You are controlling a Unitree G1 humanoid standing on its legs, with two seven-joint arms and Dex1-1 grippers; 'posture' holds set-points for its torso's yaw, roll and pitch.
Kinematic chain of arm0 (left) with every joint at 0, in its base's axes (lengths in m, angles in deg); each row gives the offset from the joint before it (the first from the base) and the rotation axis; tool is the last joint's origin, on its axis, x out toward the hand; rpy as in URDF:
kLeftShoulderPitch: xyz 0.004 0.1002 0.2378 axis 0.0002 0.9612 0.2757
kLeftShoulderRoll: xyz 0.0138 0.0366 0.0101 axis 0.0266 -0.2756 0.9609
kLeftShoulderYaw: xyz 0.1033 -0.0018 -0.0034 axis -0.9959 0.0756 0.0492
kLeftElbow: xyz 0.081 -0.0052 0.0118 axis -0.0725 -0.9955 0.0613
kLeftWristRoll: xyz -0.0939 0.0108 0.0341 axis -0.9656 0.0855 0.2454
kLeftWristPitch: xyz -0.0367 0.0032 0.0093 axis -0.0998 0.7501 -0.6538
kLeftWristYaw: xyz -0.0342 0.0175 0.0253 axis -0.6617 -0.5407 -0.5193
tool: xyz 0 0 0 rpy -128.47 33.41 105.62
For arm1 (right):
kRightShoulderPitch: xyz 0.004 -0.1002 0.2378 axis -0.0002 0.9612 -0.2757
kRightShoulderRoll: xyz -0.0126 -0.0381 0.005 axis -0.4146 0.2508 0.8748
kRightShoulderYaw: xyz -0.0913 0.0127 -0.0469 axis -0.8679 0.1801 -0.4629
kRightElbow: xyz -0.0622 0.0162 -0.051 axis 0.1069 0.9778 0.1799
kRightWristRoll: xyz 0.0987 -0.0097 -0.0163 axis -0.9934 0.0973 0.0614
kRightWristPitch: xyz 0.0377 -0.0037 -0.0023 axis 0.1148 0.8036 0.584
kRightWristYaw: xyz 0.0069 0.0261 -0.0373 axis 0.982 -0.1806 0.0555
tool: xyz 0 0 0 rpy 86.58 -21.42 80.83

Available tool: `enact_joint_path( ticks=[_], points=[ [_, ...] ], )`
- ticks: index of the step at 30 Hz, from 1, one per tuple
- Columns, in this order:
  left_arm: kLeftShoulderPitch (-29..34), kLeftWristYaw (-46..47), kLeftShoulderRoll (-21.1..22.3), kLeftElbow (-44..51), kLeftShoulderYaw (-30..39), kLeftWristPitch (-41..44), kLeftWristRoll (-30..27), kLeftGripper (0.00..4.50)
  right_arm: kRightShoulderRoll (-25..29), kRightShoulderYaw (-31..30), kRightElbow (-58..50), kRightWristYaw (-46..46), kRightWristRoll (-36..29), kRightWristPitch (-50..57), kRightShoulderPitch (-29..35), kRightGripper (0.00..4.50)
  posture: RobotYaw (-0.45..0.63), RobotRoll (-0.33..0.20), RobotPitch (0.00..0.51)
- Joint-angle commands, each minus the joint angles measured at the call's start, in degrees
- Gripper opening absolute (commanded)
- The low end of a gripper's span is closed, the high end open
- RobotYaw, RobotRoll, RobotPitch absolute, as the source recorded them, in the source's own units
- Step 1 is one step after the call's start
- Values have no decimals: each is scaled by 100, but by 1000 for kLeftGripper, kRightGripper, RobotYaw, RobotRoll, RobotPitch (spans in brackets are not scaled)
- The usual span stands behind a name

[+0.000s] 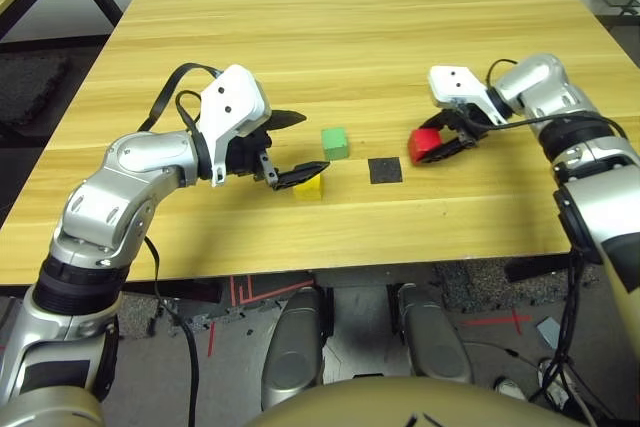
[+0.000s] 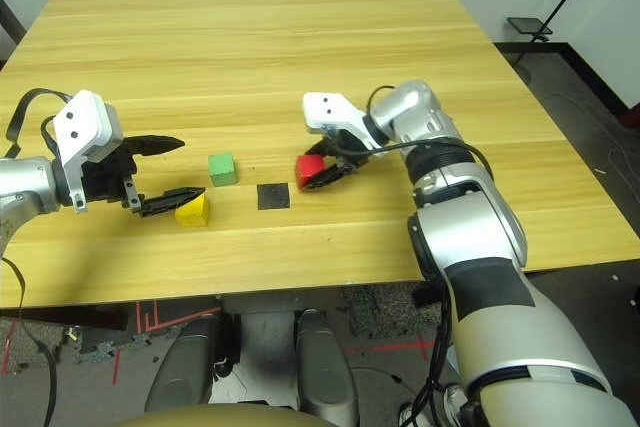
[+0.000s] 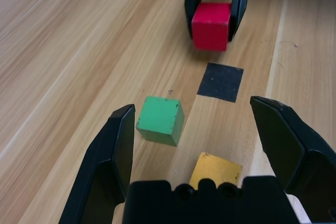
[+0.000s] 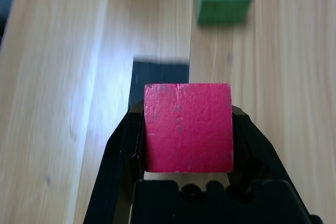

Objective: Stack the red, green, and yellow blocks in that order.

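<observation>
a light wooden bench of lengthwise planks carries the things. a flat black square marker lies near its front edge. the green block rests on the wood just to the marker's left and slightly farther back. the yellow block sits nearer the front edge, left of the marker, close to the green one but apart from it.

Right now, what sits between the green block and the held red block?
The black square marker lies between the green block and the red block, clearest in the left eye view.
</observation>
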Motion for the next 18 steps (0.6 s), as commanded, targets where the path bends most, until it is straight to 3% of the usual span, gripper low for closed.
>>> enact_joint_path(
  ticks=[1, 18],
  points=[
    [-13, 69, -31, 48, -79, 81, 73, 4500, -169, -132, -253, 36, 29, 216, 129, 2108, 519, -156, 137],
    [373, 361, -18, 359, 133, 260, -4, 4500, -450, -274, -279, -114, 456, 208, 362, 2108, 560, -165, 147]
  ],
)
